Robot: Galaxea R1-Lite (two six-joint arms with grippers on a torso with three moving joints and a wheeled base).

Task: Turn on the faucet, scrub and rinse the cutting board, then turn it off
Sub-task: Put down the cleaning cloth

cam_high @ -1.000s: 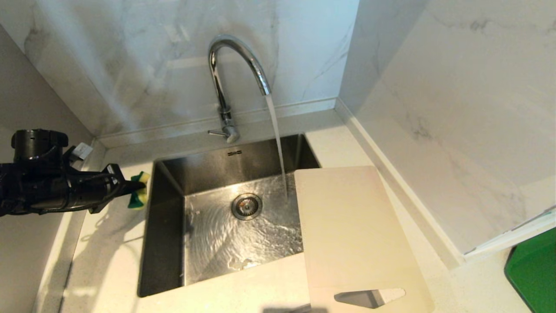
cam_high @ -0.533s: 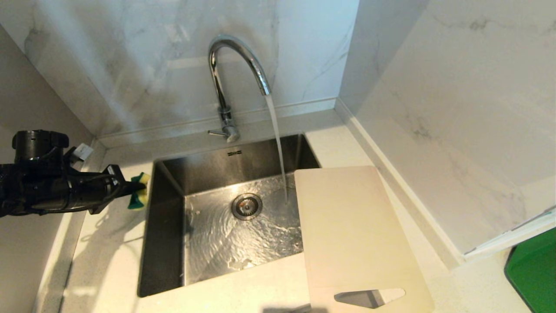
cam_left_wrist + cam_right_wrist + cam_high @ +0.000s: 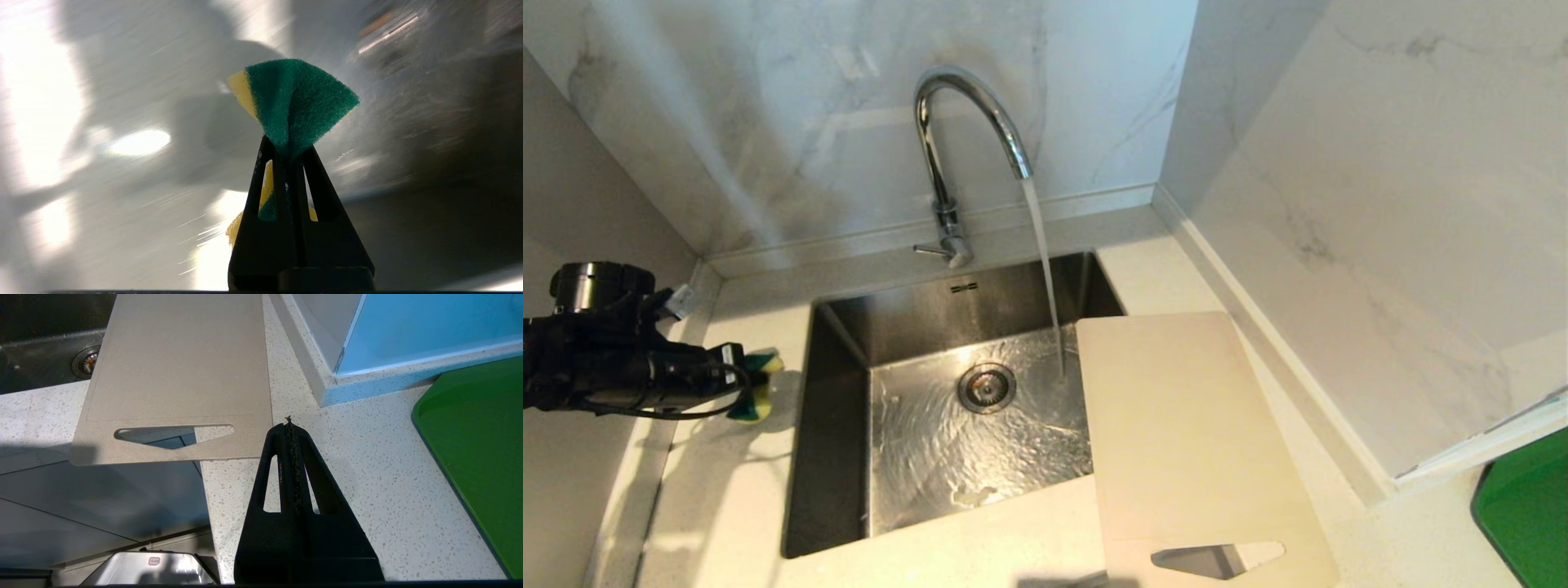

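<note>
- The faucet (image 3: 956, 155) stands at 12 o'clock behind the sink (image 3: 837, 457), with water pouring from its spout into the basin near the drain (image 3: 987, 387).
- The board (image 3: 1184, 433) lies flat at 4 o'clock, its far end overhanging the sink's right rim and its slot end jutting past the front edge of the surface (image 3: 980, 539); the stream lands just beside the board's far left corner, not on it.
- The left gripper (image 3: 745, 377) hangs at 9 o'clock, over the surface left of the sink, jaws pinched tight on a sponge (image 3: 292, 104) whose green face fans out beyond the tips.
- The right gripper (image 3: 289, 426) is parked well above the surface at 5 o'clock, near the board's slot end, jaws closed on nothing.
- Step in hand, as I judge it: lowering the sponge a little and moving it left, away from the board.
- To scrub the board well: pass through the stream to wet the sponge, lay the green face flat on the board, and press lightly.
- Risk: the overhanging board may tip or slide under pressure, so keep the strokes over its supported part.
</note>
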